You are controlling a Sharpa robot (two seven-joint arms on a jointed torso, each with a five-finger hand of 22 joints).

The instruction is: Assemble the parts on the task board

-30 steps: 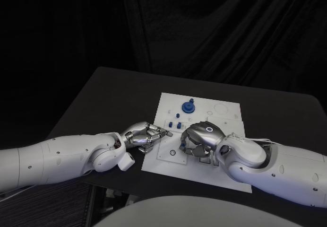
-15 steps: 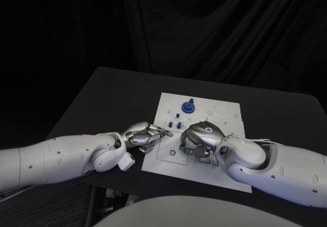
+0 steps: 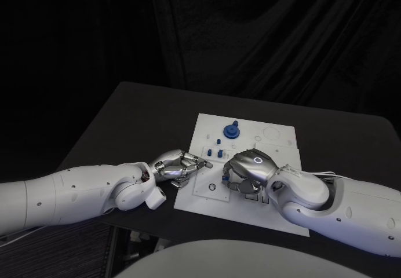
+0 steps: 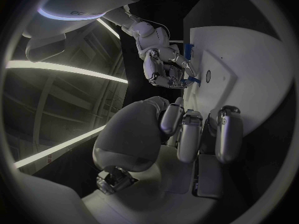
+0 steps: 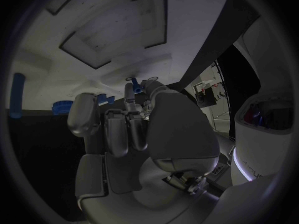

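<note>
While I watch from the head camera, both white arms reach in over the black table [image 3: 125,110] toward the near half of the white board [image 3: 255,136]. My left arm [image 3: 67,194] lies low along the near left side, and its hand [image 3: 175,167] hovers at the board's left edge with the fingers curled in. I can't tell from any view whether that hand has something pinched at its tips. My right arm [image 3: 342,200] comes in over the board's near right corner, and its hand [image 3: 247,171] is turned knuckles-up, fingers bent down well above the board surface. The left wrist camera shows that right hand [image 4: 163,67] with a small blue part [image 4: 193,79] at its fingertips, held above the board, so I read it as pinching that piece. Further up the board, well apart from both hands, a round blue part [image 3: 230,131] stands with a peg standing just behind it. Between it and the hands sit several small blue pegs [image 3: 219,153], just beyond the two sets of fingertips.
</note>
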